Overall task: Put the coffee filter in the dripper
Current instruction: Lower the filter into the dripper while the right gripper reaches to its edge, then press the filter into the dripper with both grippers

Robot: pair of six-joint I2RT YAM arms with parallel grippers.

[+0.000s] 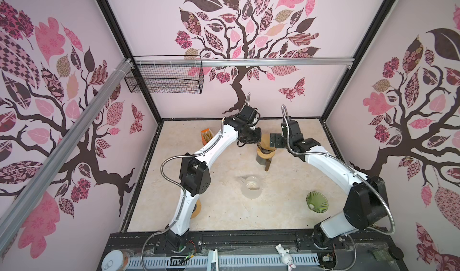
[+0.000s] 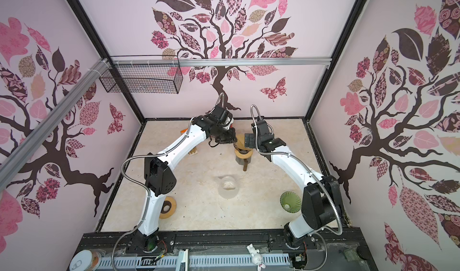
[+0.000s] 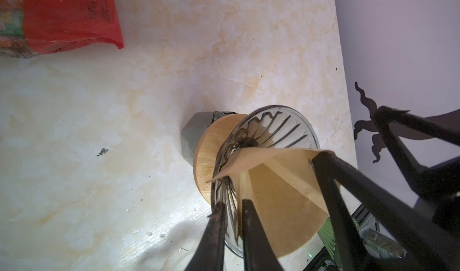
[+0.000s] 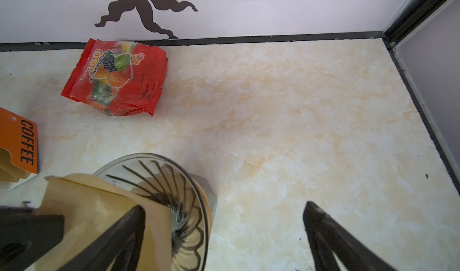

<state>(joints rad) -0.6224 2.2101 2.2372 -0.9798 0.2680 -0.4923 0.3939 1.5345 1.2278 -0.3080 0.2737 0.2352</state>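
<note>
Leaning half-seated in the clear ribbed glass dripper (image 3: 273,127), the brown paper cone filter (image 3: 273,195) is judged light, limp and easily creased; its upper edge is best pinched. The left pincer (image 3: 231,205) is seen slightly parted there, and the right pincer (image 4: 224,207) is spread wide.

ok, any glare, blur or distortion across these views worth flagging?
In both top views the wide lens splays the frame posts, and the clear glass server nearly vanishes against the pale table. In the left wrist view glare whitens the table near the lens and the red bag is soft. In the right wrist view the same bag is sharp, its print partly legible.
</note>
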